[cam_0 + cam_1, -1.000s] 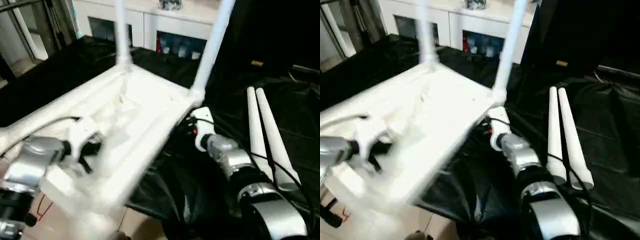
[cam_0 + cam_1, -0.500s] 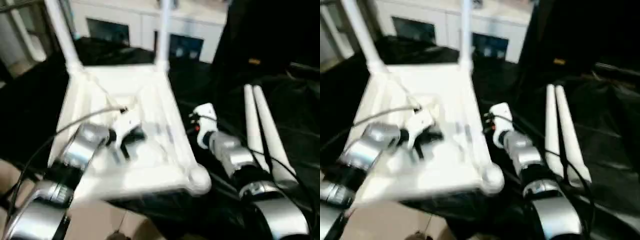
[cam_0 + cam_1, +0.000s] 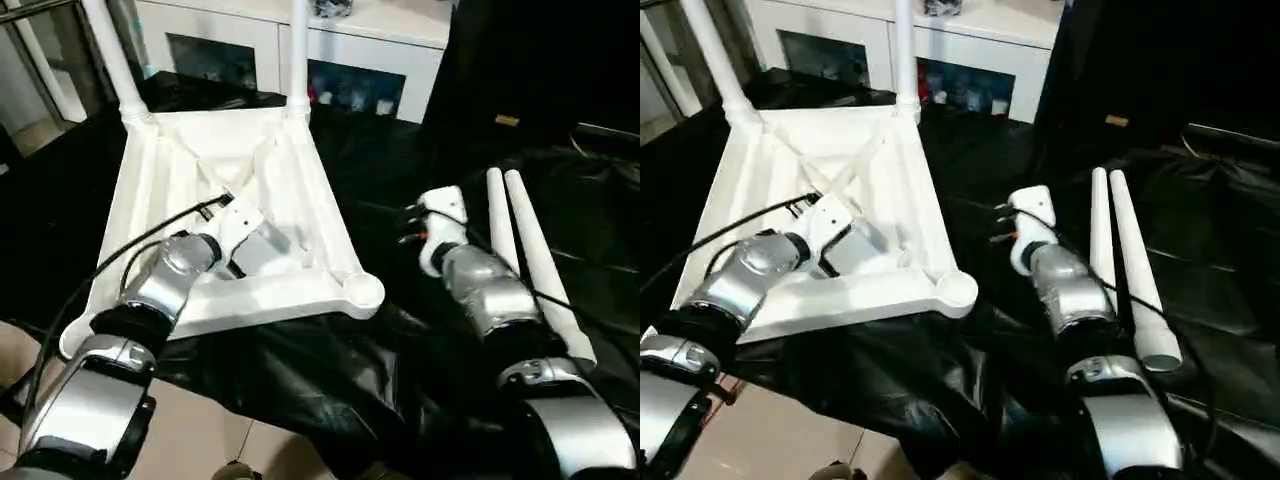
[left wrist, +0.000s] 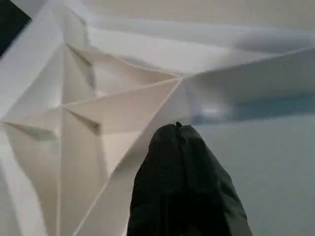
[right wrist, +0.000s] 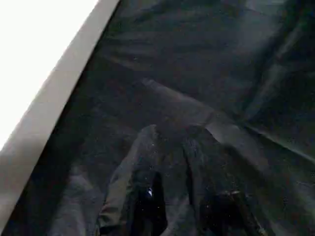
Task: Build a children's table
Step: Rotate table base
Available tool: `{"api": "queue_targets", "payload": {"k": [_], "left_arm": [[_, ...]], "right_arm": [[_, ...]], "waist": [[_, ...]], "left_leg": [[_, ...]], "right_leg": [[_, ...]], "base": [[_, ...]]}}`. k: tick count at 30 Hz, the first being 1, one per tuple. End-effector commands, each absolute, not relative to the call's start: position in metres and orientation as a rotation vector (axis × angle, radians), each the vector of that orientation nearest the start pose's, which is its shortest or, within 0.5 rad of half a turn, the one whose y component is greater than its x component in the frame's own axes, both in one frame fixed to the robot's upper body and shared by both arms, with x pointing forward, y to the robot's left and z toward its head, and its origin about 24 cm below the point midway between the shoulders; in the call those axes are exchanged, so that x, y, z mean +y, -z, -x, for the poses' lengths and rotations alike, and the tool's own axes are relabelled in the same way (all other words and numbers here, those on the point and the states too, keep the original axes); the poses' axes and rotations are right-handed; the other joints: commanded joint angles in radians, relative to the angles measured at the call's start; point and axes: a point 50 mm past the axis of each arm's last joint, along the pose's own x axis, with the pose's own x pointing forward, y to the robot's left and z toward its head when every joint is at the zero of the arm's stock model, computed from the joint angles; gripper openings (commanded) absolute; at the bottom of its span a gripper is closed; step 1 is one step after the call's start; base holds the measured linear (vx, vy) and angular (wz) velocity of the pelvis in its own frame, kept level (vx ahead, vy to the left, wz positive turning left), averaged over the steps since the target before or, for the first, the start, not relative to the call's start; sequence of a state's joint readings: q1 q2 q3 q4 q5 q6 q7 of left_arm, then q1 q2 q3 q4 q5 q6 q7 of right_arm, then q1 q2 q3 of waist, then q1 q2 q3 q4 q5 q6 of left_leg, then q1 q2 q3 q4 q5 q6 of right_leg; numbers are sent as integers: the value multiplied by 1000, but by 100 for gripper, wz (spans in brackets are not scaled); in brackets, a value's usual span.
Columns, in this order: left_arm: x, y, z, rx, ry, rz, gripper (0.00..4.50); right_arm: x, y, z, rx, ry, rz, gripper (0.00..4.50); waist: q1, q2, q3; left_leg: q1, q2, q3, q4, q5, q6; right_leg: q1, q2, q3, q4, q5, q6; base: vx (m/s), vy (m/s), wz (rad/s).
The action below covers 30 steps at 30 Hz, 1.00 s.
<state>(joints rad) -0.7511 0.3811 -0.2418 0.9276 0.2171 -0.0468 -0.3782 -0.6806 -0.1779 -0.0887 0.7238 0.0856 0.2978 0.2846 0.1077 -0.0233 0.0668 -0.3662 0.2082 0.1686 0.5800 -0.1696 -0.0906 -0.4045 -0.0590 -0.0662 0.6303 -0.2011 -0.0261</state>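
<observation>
Tabletop (image 3: 300, 190) has swung round since earlier, now lying underside-up on the black-draped desk (image 3: 400, 180). Two legs (image 3: 298, 50) socketed, two loose legs (image 3: 530, 250) lie right. Left hand (image 4: 179, 147) closed, empty, pressing ribs; right hand (image 5: 170, 147) slightly open, empty.

Setting reads as an indoor room fitted out as a robot test area with household furniture, more a staged living space or lab than a working shop. At the far side stands a low white cabinet (image 3: 330, 50) with dark glass doors; coloured items sit behind the glass, too small to identify. The work surface is draped in crumpled glossy black sheeting (image 3: 330, 380), which hangs over the near edge. Below that edge, pale beige tiled floor (image 3: 200, 440) is visible at near left. A dark upright panel (image 3: 530, 60) stands at far right. A metal-framed door or window (image 3: 40, 50) occupies the far left corner.
</observation>
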Motion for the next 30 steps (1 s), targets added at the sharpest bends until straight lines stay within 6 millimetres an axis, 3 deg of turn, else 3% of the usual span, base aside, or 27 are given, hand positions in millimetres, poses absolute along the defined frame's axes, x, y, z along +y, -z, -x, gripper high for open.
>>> {"api": "queue_targets", "payload": {"k": [1,5,6,8,9,10,11,13,16,18,26,30], "left_arm": [[177,-78,-371,187,478,-625,0],[171,-85,-367,124,504,-548,0],[165,-88,-363,95,541,-456,20],[165,-88,-363,95,541,-456,33],[159,-93,-358,60,566,-405,41],[155,-95,-355,47,585,-373,44],[143,-103,-343,15,656,-285,63],[132,-107,-331,5,749,-233,63],[124,-108,-321,-4,846,-222,99],[113,-110,-307,-2,972,-199,114],[99,-117,-285,49,1140,-148,181],[100,-115,-285,70,1139,-178,226]], "right_arm": [[-177,-70,-364,313,-200,-26,86],[-189,-80,-363,245,-159,-30,123],[-196,-85,-363,238,-127,-41,125],[-196,-85,-363,238,-127,-41,135],[-204,-90,-361,248,-95,-36,146],[-208,-90,-360,269,-77,-31,157],[-221,-92,-355,336,-26,-10,170],[-229,-93,-349,381,4,3,170],[-233,-94,-345,388,13,-12,205],[-242,-95,-340,404,51,-28,215],[-256,-94,-327,485,140,-45,286],[-262,-87,-322,594,190,-15,330]], "waist": [[8,10,-85],[8,12,-84],[9,12,-83],[10,9,-81],[10,6,-81],[10,6,-81],[11,1,-84],[12,-4,-81],[9,-5,-76],[6,-1,-74],[1,5,-74],[0,6,-74]], "left_leg": [[10,19,-3,-53,-104,-1],[13,16,1,-52,-118,-6],[11,18,0,-52,-125,-7],[12,18,2,-53,-133,-11],[9,19,0,-54,-129,-12],[9,17,1,-54,-128,-11],[10,22,-2,-54,-99,-14],[10,17,6,-50,-83,3],[6,14,7,-53,-120,1],[8,16,4,-56,-142,-16],[10,12,6,-54,-130,-32],[10,9,5,-54,-132,-41]], "right_leg": [[72,-80,52,-56,54,-209],[65,-73,51,-57,46,-216],[67,-77,52,-57,38,-214],[64,-76,52,-61,8,-217],[69,-76,52,-58,-2,-210],[67,-75,52,-60,-6,-206],[76,-78,53,-49,24,-213],[63,-68,53,-56,41,-212],[64,-72,53,-67,-59,-176],[62,-73,53,-72,-125,-152],[60,-62,54,-69,-83,-140],[61,-58,53,-72,-95,-130]], "base": [[0,0,0],[0,0,0],[0,0,0],[0,0,0],[0,0,0],[0,0,0],[0,0,0],[0,0,0],[0,0,0],[0,0,0],[0,0,0],[0,0,0]]}}
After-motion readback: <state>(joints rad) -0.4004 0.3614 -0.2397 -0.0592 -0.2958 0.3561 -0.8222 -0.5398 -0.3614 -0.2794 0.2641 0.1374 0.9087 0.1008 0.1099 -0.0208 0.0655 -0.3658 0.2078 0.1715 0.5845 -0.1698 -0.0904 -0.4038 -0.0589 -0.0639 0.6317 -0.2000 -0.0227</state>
